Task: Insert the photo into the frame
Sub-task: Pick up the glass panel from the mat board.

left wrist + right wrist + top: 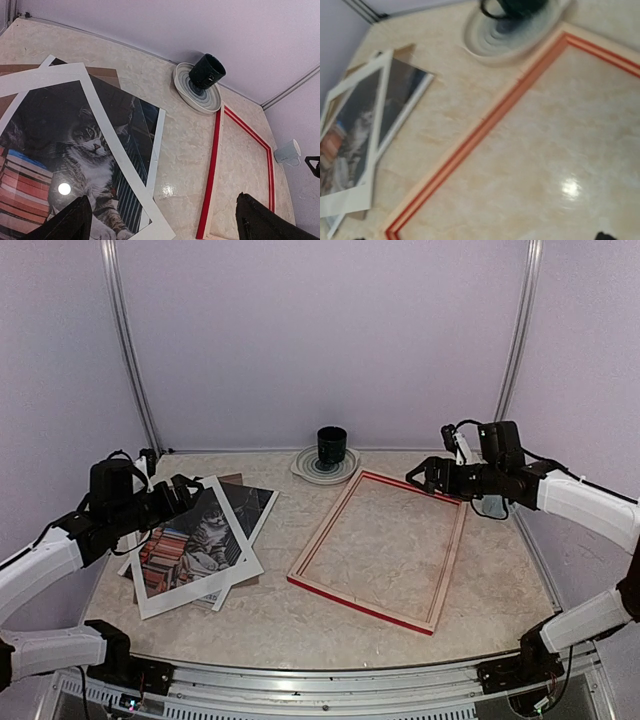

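The photo, a grey tabby cat with stacked books, lies at the left of the table with a white mat askew on top of it. Its cat shows through the mat's window, and a dark strip sticks out on the right. The frame lies flat in the middle, pale wood side up with red edges, and nothing lies inside it. My left gripper hovers open above the photo's far edge. My right gripper hangs open over the frame's far right corner. Both are empty.
A dark cup stands on a ringed plate at the back, just beyond the frame's far corner. A brown backing board lies under the photo pile. Purple walls enclose the table.
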`<state>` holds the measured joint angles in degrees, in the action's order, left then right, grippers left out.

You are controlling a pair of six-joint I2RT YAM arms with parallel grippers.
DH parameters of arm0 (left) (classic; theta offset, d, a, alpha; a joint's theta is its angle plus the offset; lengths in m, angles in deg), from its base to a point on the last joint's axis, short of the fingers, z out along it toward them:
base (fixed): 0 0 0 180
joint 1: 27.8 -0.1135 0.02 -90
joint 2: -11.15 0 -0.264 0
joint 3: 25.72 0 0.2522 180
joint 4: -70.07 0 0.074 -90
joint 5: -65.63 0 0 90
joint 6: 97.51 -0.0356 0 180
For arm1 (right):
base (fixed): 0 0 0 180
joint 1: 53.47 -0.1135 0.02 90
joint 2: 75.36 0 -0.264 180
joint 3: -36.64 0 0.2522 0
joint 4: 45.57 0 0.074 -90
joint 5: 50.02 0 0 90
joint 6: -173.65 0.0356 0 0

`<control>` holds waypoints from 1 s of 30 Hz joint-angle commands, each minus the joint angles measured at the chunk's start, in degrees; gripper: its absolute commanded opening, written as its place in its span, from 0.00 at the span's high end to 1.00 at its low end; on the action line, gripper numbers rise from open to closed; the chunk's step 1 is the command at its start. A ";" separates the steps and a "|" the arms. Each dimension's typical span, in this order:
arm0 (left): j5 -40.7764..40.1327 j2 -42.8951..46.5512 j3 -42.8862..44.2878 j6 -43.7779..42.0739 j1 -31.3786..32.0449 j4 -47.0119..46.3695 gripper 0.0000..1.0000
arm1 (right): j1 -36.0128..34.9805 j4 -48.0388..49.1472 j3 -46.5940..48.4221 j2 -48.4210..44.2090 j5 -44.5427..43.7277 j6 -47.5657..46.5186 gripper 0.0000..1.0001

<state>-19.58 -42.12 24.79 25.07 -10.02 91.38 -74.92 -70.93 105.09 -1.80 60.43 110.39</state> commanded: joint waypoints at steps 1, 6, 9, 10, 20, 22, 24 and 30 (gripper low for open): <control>-2.49 1.27 -1.73 1.88 0.24 0.71 0.01 | 1.94 -5.46 3.40 6.36 3.51 1.21 0.01; -3.70 1.61 -3.91 3.25 0.26 0.85 0.01 | 1.36 2.84 -1.26 5.64 7.06 4.19 0.01; -4.10 1.90 -5.64 4.33 0.24 0.14 0.01 | -0.61 4.79 -0.33 7.62 8.25 4.92 0.01; -4.11 1.94 -6.24 4.60 0.24 -0.35 0.01 | -1.68 4.77 0.61 8.56 8.44 5.06 0.01; -3.05 0.57 -11.06 5.92 0.79 -4.17 0.01 | -14.31 5.24 13.02 22.77 5.29 7.33 0.01; -2.81 0.46 -12.69 6.50 1.14 -5.43 0.01 | -17.13 4.04 16.78 26.29 4.30 7.22 0.01; -2.85 0.37 -13.90 7.14 1.56 -6.56 0.01 | -19.75 2.30 21.08 29.97 3.61 6.87 0.01; -4.58 0.04 -16.27 8.06 3.67 -9.10 0.01 | -25.87 -1.71 34.05 40.19 1.09 6.95 0.01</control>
<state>-22.96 -41.84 9.54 32.19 -7.79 86.31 -97.76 -68.96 132.50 33.65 64.10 117.34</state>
